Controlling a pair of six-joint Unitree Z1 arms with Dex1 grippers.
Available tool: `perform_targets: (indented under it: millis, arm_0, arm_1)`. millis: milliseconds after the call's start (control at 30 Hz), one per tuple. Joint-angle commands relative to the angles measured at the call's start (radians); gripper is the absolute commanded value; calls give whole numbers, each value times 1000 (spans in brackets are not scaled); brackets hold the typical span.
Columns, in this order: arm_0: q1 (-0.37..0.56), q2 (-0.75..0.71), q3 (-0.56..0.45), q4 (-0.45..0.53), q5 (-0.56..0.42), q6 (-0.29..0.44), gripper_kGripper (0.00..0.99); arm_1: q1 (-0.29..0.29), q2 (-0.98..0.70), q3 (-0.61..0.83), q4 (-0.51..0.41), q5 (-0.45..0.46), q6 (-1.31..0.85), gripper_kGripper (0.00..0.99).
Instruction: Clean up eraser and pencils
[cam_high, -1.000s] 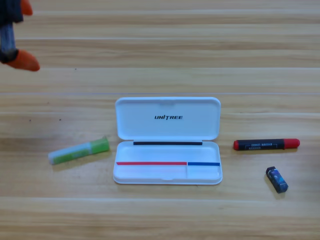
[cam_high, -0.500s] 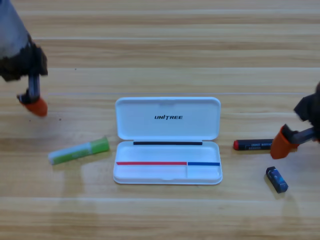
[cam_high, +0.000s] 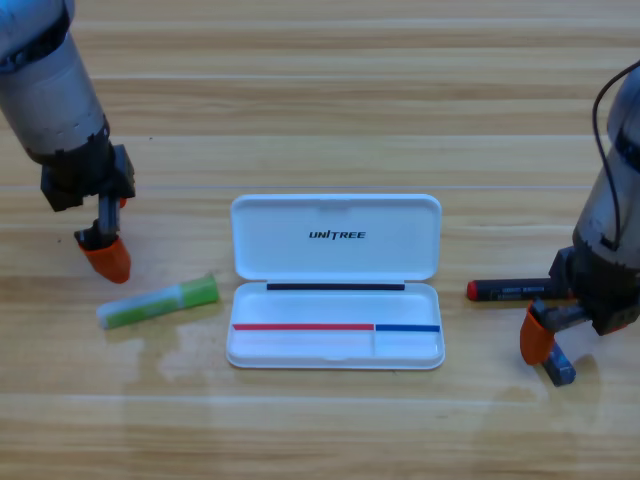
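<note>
Right tool (cam_high: 537, 340) sits right on the small dark blue eraser block (cam_high: 560, 367), left tool (cam_high: 106, 258) just above the whitish green-ended pencil (cam_high: 158, 302); can't tell either grip.

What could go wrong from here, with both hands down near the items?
The right hand sits right over the eraser, hiding the upper part of it; a slightly off grasp could flick the small block away. The right arm also covers the far end of the red-and-black pencil, so it might nudge that pencil. The left hand is above the green-ended pencil, which lies tilted and could roll if pushed, not gripped.
</note>
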Motion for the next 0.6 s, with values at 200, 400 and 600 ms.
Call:
perform_targets:
  millis: [200, 400, 600]
  arm_0:
    - [-54, 118, -26, -30, -20, -81, 988]
    - [-79, 152, -2, -64, -23, -106, 986]
    - [-82, 162, 21, -92, -24, -109, 979]
  arm_1:
    - [24, 121, -19, -10, 24, -2, 726]
    - [24, 130, -16, -25, 29, -55, 52]
    - [24, 120, -10, -8, 44, -115, 0]
